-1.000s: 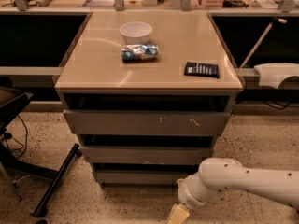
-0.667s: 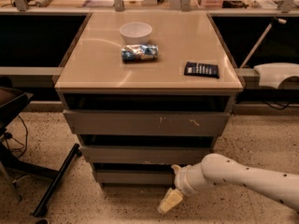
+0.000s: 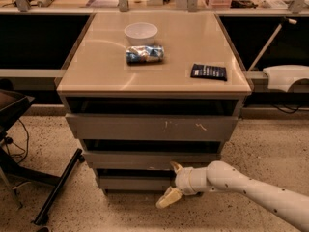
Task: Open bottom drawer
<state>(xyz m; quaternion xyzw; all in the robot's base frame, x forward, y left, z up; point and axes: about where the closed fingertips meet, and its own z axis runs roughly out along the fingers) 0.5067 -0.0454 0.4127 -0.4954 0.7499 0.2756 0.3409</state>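
At bottom drawer (image 3: 131, 183) — end effector (image 3: 172, 182), jaws apart

Gripper (image 3: 166, 185), fingers spread, sits at the bottom drawer (image 3: 130, 183) front's right end; middle drawer (image 3: 145, 160) overhangs above it, chair leg (image 3: 57, 187) stands to its left, floor (image 3: 120, 212) is free below it.

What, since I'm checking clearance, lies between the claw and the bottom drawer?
Nothing; in the camera view the open claw sits at the bottom drawer's right end.
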